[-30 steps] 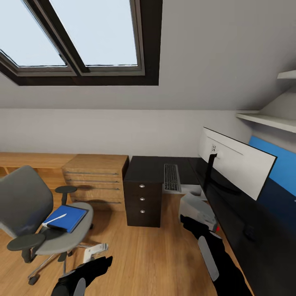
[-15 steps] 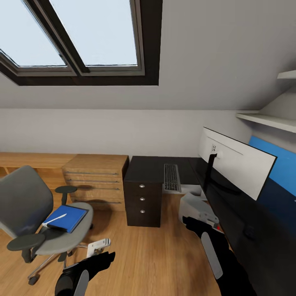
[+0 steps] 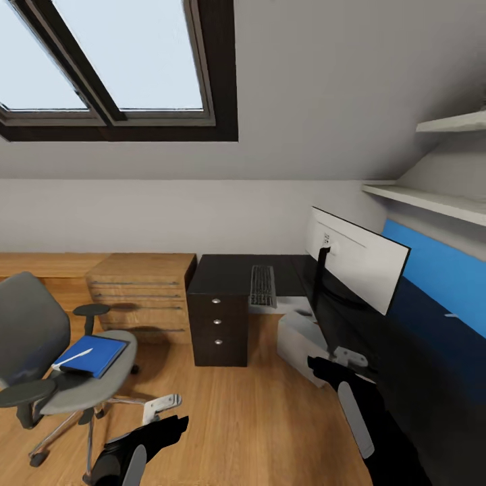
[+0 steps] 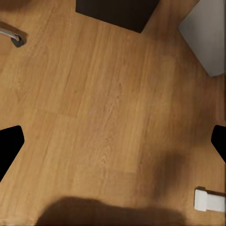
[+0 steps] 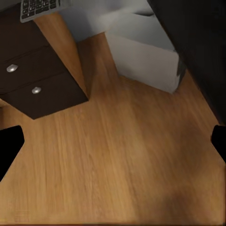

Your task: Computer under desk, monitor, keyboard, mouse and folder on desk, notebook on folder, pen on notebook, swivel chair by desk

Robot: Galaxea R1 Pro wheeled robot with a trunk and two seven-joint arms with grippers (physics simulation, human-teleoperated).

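The grey swivel chair stands at the left on the wood floor. On its seat lies the blue folder with the white pen across it; I cannot make out the notebook or the mouse. The black desk carries the keyboard and the monitor, white back toward me. The grey-white computer sits on the floor at the desk's edge. My left gripper and right gripper hang open over bare floor, holding nothing.
A light-wood drawer unit stands between chair and desk. The desk's black drawer block reaches the floor. White wall shelves jut out above the blue back panel. Open floor lies ahead.
The whole view has swung right, so chair, desk and monitor sit further left in the picture. My left arm has risen slightly; nothing was grasped or moved.
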